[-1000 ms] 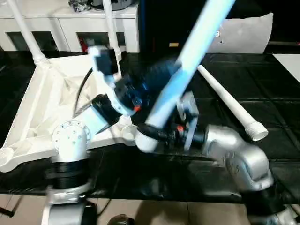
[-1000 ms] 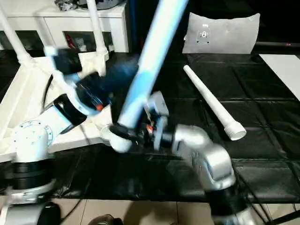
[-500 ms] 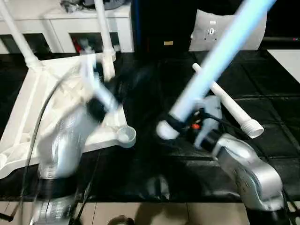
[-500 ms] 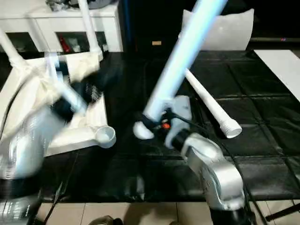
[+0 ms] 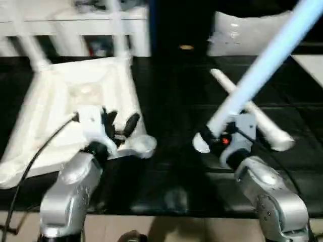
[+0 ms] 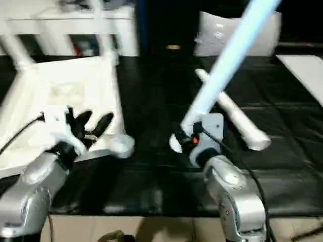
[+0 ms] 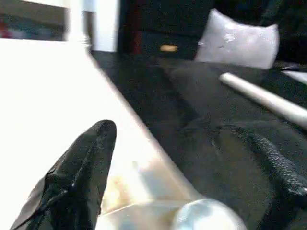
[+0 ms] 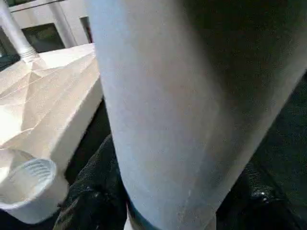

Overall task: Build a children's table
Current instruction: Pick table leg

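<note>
The right gripper (image 5: 208,140) clamps 1 white leg (image 5: 262,63), tilted upward. The left gripper (image 5: 119,126) hovers spread and empty above the tabletop's (image 5: 60,101) corner socket (image 5: 144,145).

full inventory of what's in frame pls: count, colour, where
table top: 1, white, upside down on the black mat, robot's left
fitted legs: 2, white, standing up from the top's far corners
empty corner sockets: 2, white, near corners of the top, one by the left claw
held leg: 1, white, slanting up and away in the right claw
loose leg: 1, white, lying on the mat behind the held leg
mat: 1, black, under everything
cushion: 1, grey-white, far right
cabinet: 1, white, far left
left claw: open, over the top's near edge
right claw: shut on held leg
</note>
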{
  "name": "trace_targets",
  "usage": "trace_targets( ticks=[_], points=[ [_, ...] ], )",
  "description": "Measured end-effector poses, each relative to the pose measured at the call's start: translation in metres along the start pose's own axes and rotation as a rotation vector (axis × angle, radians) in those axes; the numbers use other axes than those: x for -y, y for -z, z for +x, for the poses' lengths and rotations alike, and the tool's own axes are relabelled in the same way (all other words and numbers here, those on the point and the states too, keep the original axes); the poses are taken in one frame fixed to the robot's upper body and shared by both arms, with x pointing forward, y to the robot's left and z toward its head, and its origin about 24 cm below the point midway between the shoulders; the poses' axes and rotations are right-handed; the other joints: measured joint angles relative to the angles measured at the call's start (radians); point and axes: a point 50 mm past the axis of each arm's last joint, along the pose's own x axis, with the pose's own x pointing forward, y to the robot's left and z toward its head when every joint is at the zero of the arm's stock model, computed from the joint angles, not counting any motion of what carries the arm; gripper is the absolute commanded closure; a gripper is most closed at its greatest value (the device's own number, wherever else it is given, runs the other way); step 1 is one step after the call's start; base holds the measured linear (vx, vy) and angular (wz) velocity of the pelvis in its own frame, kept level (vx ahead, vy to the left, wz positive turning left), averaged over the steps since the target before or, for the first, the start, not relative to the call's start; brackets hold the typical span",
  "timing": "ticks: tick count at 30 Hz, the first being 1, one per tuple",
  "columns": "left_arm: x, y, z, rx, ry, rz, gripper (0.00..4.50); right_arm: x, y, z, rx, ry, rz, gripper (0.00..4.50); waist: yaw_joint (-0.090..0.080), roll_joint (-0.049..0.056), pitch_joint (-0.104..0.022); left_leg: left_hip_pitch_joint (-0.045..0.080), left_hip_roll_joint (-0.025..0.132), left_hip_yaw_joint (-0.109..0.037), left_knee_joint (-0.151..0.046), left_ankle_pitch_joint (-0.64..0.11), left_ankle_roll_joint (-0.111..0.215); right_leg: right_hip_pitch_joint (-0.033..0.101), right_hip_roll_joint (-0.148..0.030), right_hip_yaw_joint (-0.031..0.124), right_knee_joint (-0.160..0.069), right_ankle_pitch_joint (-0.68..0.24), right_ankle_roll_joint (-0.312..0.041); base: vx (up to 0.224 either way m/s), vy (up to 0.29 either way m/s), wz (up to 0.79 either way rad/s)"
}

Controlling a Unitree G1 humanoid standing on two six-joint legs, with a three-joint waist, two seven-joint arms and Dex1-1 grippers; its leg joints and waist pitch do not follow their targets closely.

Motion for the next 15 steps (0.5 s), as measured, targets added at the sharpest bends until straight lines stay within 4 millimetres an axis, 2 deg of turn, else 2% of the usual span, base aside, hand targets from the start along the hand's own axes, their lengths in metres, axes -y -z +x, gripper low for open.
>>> trace_targets(
  ticks=[2,3,4,5,6,7,8,9,10,11,12,13,14,15],
  points=[
    [-0.001,0.000,-0.001,0.001,-0.011,0.017,0.84,-0.002,0.001,0.001,-0.007,-0.004,-0.005,2.61,-0.005,-0.001,-0.002,0.002,-0.019,0.009,-0.006,0.002,0.024,-0.002,-0.013,-0.005,-0.009,0.000,-0.002,-0.027,0.186,0.09],
    [-0.001,0.000,-0.001,0.001,-0.014,0.022,0.84,-0.005,0.002,0.002,-0.008,-0.015,-0.007,2.61,-0.016,-0.001,-0.002,0.002,-0.032,0.016,-0.008,0.003,0.041,-0.007,-0.024,-0.007,0.006,-0.012,-0.022,-0.027,0.192,0.09],
    [-0.001,0.000,-0.001,0.000,-0.017,0.029,0.84,-0.007,0.003,0.002,-0.010,-0.020,-0.002,2.61,-0.029,-0.001,-0.001,0.003,-0.042,0.021,-0.013,0.007,0.050,-0.016,-0.031,-0.020,0.042,-0.033,-0.029,-0.035,0.192,0.09],
    [-0.001,0.000,-0.001,-0.001,-0.020,0.032,0.84,-0.008,0.003,0.002,-0.010,-0.019,0.004,2.61,-0.037,-0.002,-0.001,0.004,-0.047,0.026,-0.017,0.011,0.056,-0.027,-0.024,-0.050,0.080,-0.048,-0.020,-0.065,0.136,0.01],
    [-0.001,0.000,-0.002,-0.001,-0.027,0.037,0.84,-0.007,0.003,0.002,-0.006,-0.014,0.014,2.61,-0.047,-0.010,-0.001,0.006,-0.059,0.036,-0.027,0.018,0.065,-0.027,-0.007,-0.080,0.107,-0.060,0.000,-0.065,0.136,0.01],
    [0.000,0.000,-0.002,0.002,-0.027,0.037,0.84,-0.007,0.002,0.001,0.001,-0.011,0.018,2.61,-0.053,-0.024,-0.001,0.005,-0.073,0.053,-0.034,0.021,0.064,-0.020,0.010,-0.075,0.102,-0.054,-0.016,-0.086,0.083,-0.12],
    [0.004,0.001,-0.001,0.000,-0.019,0.031,0.84,-0.004,0.002,0.000,0.007,0.002,0.022,2.61,-0.055,-0.024,-0.001,0.001,-0.080,0.057,-0.036,0.020,0.061,-0.022,-0.002,-0.060,0.099,-0.053,-0.010,-0.117,0.132,0.02],
    [0.011,0.003,0.000,-0.001,0.009,0.025,0.84,0.002,0.003,-0.003,0.006,0.032,0.023,2.61,-0.041,-0.023,-0.001,-0.029,-0.091,-0.005,0.084,-0.025,0.031,-0.031,-0.014,-0.040,0.095,-0.039,-0.004,-0.117,0.132,0.02],
    [0.011,0.006,-0.003,-0.010,0.005,0.025,0.84,0.003,0.003,-0.003,0.003,0.038,0.022,2.61,-0.052,-0.022,0.001,-0.051,-0.098,-0.089,0.196,-0.047,-0.016,-0.028,-0.025,-0.046,0.087,-0.027,0.004,-0.092,0.176,-0.21],
    [0.010,0.008,-0.005,-0.019,-0.001,0.027,0.84,0.003,0.003,-0.003,0.003,0.034,0.025,2.61,-0.059,-0.027,0.004,-0.041,-0.087,-0.135,0.238,-0.060,-0.070,-0.027,-0.047,-0.051,0.081,-0.017,0.015,-0.078,0.208,-0.43],
    [0.011,0.006,-0.004,-0.011,0.000,0.033,0.84,0.002,0.002,-0.003,0.005,0.030,0.026,2.61,-0.069,-0.023,0.004,0.003,-0.046,-0.151,0.187,-0.082,-0.104,-0.024,-0.069,-0.059,0.077,-0.008,0.021,-0.078,0.208,-0.43],
    [0.012,0.003,-0.003,0.002,0.004,0.038,0.84,0.003,0.003,-0.003,0.000,0.030,0.028,2.61,-0.080,-0.011,0.005,0.042,-0.005,-0.153,0.108,-0.111,-0.112,-0.021,-0.072,-0.064,0.071,-0.002,0.022,-0.102,0.260,-0.13],
    [0.012,0.002,-0.003,0.009,0.005,0.047,0.84,0.002,0.005,-0.003,-0.011,0.027,0.040,2.61,-0.096,-0.003,0.006,0.044,0.003,-0.135,0.104,-0.110,-0.110,-0.014,-0.078,-0.059,0.060,-0.002,0.022,-0.139,0.231,0.14],
    [0.009,0.004,-0.005,-0.002,-0.008,0.054,0.84,-0.001,0.008,-0.002,-0.024,0.015,0.055,2.61,-0.122,0.004,0.012,0.044,-0.006,-0.133,0.088,-0.097,-0.084,-0.012,-0.056,-0.039,0.041,-0.032,-0.015,-0.139,0.231,0.14]
  ],
)
